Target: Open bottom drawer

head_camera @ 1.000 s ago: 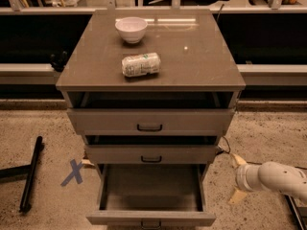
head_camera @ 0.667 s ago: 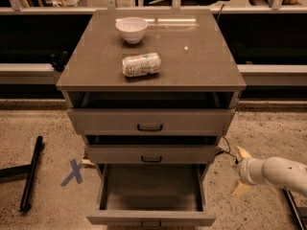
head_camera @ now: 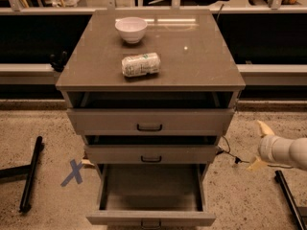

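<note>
Two pale fingers [head_camera: 265, 128] of the gripper [head_camera: 260, 146] stood apart, clamping nothing. The gripper was low at the right of the cabinet [head_camera: 192, 63] and clear of it. The bottom drawer [head_camera: 151, 191] sat at the cabinet's base, pulled well out, its grey interior exposed. The middle drawer [head_camera: 182, 154] and top drawer [head_camera: 105, 121] above it projected slightly. On the cabinet top lay a white bowl [head_camera: 131, 29] and a wrapped packet [head_camera: 140, 64].

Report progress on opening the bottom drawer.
Done: the lowest grey-taupe bottom drawer stands pulled well out, with its plain, empty box interior showing. In hand: nothing; the pale two-finger gripper hangs right of the grey-brown cabinet, apart from it, fingers spread, holding nothing. Left: seemingly nothing, unless fuller extension is wanted.
</note>
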You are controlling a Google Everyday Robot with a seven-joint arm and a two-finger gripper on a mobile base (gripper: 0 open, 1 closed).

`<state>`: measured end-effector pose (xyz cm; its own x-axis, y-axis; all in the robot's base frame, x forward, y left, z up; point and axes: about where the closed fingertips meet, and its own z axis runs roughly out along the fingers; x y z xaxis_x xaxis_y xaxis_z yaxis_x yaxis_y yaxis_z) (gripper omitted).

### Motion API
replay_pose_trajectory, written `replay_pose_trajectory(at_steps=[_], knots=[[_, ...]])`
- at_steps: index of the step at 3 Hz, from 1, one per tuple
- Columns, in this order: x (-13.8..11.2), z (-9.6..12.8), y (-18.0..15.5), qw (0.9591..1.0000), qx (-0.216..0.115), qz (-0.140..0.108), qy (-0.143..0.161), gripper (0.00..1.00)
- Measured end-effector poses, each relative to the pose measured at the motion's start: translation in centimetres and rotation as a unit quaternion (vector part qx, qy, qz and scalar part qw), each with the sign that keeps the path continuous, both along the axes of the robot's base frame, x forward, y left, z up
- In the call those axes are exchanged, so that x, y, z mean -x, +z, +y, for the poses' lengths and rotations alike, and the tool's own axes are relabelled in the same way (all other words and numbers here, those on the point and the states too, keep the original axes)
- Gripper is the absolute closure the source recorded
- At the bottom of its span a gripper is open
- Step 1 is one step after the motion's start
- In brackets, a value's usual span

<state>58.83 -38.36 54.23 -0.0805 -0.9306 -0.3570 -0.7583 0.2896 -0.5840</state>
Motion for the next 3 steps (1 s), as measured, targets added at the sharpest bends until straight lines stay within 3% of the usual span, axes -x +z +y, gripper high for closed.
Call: replay_pose_trajectory(at_steps=[1, 2, 3], knots=[[-1.6, -0.3, 5.3, 0.9985, -0.004, -0.054, 0.005, 0.0], [-2.7, 1.6, 11.1, 0.9931, -0.013, -0.111, 0.037, 0.0], [-2.8, 1.9, 11.2, 0.9929, -0.013, -0.112, 0.039, 0.0]])
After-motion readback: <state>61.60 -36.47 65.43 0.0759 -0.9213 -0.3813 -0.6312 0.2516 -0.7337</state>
